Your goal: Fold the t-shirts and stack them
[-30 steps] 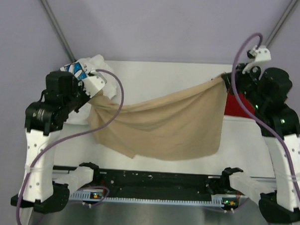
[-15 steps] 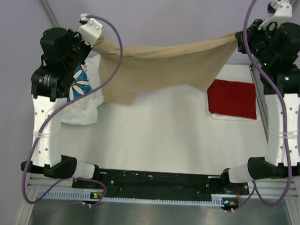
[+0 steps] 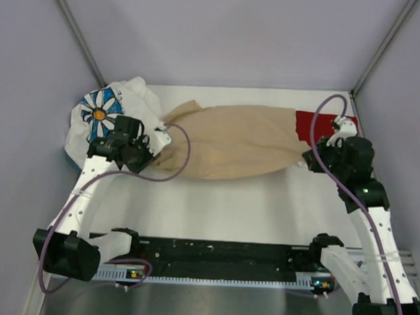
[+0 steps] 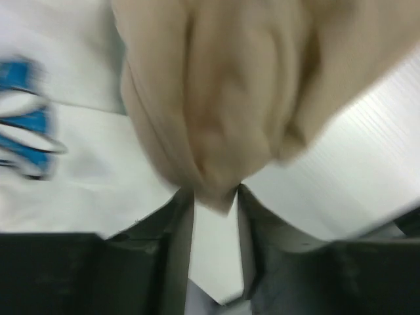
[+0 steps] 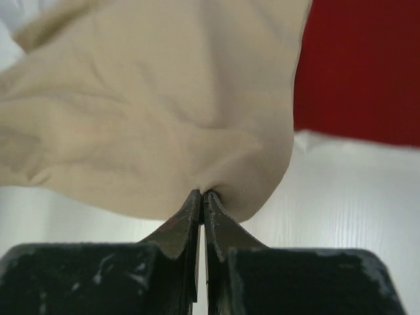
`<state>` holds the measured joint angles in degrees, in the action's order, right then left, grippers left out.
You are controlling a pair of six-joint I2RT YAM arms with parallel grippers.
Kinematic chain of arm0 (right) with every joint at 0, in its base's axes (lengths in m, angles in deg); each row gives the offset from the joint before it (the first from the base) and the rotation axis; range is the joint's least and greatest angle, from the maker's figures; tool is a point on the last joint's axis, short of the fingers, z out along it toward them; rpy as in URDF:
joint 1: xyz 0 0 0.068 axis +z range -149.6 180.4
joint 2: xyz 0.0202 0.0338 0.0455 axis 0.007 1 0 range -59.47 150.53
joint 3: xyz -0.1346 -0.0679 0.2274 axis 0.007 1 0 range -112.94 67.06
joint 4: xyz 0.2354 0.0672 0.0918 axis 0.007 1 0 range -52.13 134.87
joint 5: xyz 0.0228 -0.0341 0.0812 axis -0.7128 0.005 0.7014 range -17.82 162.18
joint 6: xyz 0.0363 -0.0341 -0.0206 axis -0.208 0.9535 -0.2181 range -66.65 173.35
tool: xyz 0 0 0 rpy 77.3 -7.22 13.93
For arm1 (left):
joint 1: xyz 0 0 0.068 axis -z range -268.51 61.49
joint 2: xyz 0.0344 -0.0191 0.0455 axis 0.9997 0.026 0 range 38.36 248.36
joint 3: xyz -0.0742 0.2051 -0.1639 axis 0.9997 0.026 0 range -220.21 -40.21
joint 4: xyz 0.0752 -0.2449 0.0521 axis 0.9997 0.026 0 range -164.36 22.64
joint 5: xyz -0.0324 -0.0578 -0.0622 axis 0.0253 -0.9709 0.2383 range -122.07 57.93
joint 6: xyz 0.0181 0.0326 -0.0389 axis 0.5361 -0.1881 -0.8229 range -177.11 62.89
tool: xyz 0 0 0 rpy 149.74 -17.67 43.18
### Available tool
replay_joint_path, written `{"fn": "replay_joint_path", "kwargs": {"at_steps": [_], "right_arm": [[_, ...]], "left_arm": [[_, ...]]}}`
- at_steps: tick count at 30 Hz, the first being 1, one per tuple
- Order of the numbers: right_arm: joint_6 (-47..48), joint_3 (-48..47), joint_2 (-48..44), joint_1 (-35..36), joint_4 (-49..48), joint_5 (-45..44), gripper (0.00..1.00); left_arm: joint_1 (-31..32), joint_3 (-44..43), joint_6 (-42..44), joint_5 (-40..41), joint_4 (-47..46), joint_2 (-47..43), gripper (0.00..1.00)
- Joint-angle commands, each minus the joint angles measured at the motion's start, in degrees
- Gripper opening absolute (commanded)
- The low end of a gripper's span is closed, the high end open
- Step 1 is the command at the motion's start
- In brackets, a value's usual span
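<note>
Both arms have come down from their raised hold, and the tan shirt [image 3: 231,141] now lies spread along the far edge of the tabletop [image 3: 249,208], between the daisy-print white shirt [image 3: 100,114] in the far left corner and the red shirt [image 3: 319,124] at the far right. At its right end the right tool [image 5: 202,195] is pinched tight on the tan cloth. The left tool [image 4: 211,197] stands slightly parted, with cloth bunched at its tips.
</note>
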<state>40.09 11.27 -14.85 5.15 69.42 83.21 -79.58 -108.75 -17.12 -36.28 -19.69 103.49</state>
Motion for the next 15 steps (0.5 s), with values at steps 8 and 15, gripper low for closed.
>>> {"fn": "replay_joint_path", "kwargs": {"at_steps": [8, 15], "right_arm": [[-3.7, 14.0, 1.6, 0.4, -0.8, 1.1, 0.00], [-3.6, 14.0, 2.8, 0.3, -1.1, -0.2, 0.00]], "left_arm": [[3.4, 11.7, 12.0, -6.5, 20.3, -0.9, 0.68], [29.3, 14.1, 6.5, -15.6, 18.1, -4.9, 0.47]]}}
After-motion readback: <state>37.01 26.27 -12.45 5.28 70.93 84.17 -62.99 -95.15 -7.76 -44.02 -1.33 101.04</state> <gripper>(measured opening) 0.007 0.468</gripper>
